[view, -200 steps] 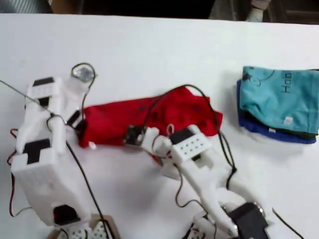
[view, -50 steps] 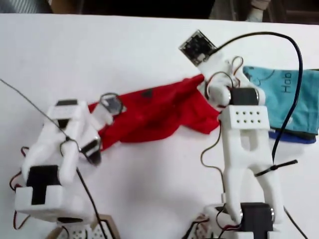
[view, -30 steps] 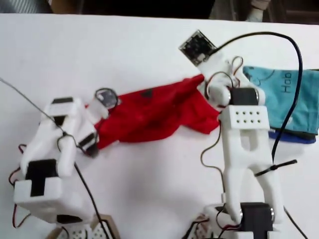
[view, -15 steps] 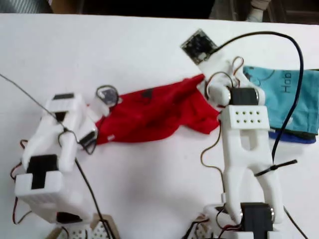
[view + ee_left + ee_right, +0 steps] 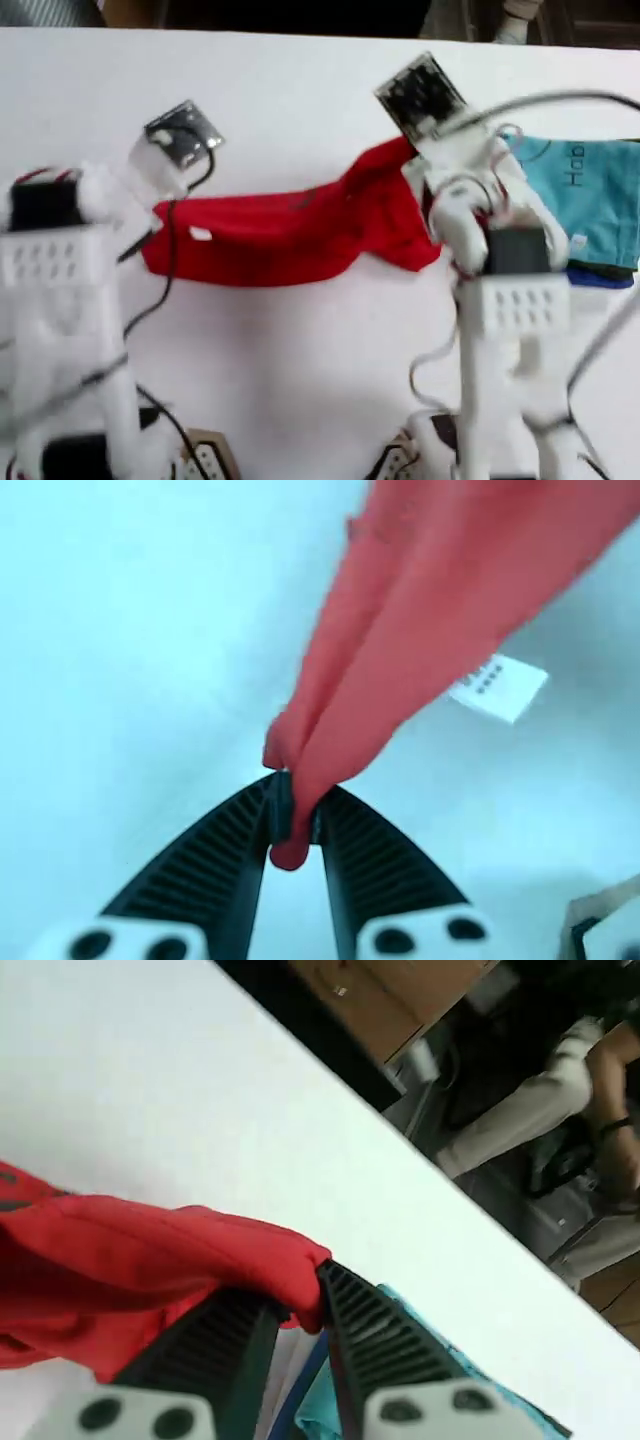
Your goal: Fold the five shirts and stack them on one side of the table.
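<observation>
A red shirt [image 5: 290,225] hangs stretched between the two arms above the white table [image 5: 300,90], sagging in the middle. My left gripper [image 5: 293,825] is shut on its left end, the red shirt [image 5: 420,630] trailing away with a white label [image 5: 497,687] showing. My right gripper [image 5: 300,1315] is shut on the right end of the red shirt [image 5: 130,1260]. In the high view the left gripper [image 5: 158,200] is at the left and the right gripper [image 5: 420,160] sits by a stack of folded shirts [image 5: 570,215], teal on top of blue.
The folded stack [image 5: 340,1405] lies at the table's right side, just beyond my right gripper. Cables run from both arms. The table's far edge [image 5: 300,1055] borders a dark room with boxes. Bare table lies in front of and behind the red shirt.
Both arms have lifted, raising the red shirt's ends off the table. The left arm swung up and leftward, pulling the shirt longer and tauter.
</observation>
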Controlling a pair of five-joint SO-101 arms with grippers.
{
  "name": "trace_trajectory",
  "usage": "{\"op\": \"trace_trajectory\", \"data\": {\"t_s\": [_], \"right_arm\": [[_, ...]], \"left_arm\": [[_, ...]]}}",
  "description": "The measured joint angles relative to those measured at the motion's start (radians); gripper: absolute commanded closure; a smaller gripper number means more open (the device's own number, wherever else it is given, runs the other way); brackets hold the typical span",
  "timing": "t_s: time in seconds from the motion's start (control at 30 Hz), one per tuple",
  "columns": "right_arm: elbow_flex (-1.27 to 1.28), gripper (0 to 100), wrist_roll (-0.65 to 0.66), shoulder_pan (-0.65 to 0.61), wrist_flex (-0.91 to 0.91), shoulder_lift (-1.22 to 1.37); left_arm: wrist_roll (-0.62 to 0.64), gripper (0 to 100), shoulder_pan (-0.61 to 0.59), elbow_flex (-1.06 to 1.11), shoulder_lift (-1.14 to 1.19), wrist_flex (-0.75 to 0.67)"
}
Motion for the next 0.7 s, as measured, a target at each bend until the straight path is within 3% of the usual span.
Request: {"op": "trace_trajectory", "data": {"t_s": [0.37, 0.7], "right_arm": [[-0.002, 97.8, 0.002, 0.000, 0.015, -0.539], [-0.018, 97.8, 0.100, -0.002, 0.028, -0.865]], "left_arm": [[0.103, 97, -0.006, -0.018, -0.473, 0.023], [0.114, 97, -0.180, -0.029, -0.729, -0.009]]}}
